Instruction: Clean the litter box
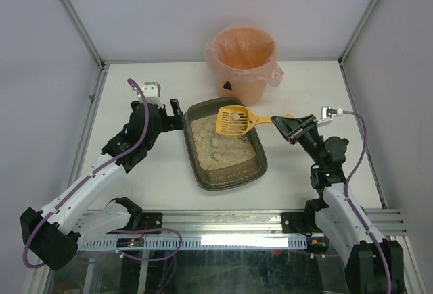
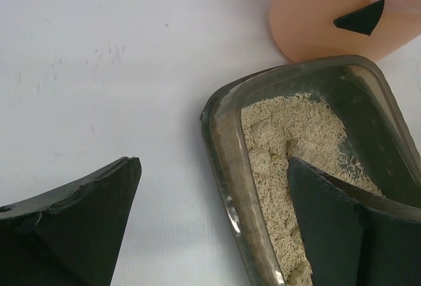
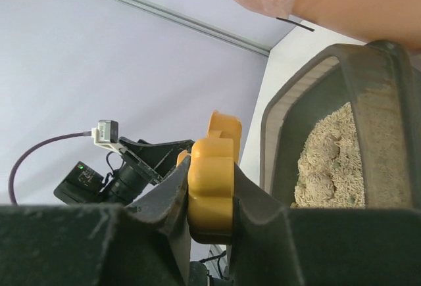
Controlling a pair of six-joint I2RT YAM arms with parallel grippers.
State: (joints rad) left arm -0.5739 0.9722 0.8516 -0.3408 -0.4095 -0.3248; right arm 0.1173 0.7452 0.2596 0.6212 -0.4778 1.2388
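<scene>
The litter box (image 1: 230, 180), a dark tray of beige litter with a few clumps (image 1: 216, 143), lies mid-table. My right gripper (image 1: 287, 126) is shut on the handle of the yellow slotted scoop (image 1: 234, 121). It holds the scoop above the tray's far end with a pale clump in it. In the right wrist view the yellow handle (image 3: 212, 187) sits pinched between my fingers, and the tray wall (image 3: 368, 108) is to its right. My left gripper (image 1: 177, 115) is open at the tray's far-left corner. In the left wrist view it (image 2: 214, 162) straddles the rim (image 2: 220, 148), one finger (image 2: 329, 227) over the litter.
The round orange-pink bag-lined bucket (image 1: 243, 57) stands just behind the tray; it also shows in the left wrist view (image 2: 316, 16) and the right wrist view (image 3: 355, 0). White walls with metal posts enclose the table on three sides.
</scene>
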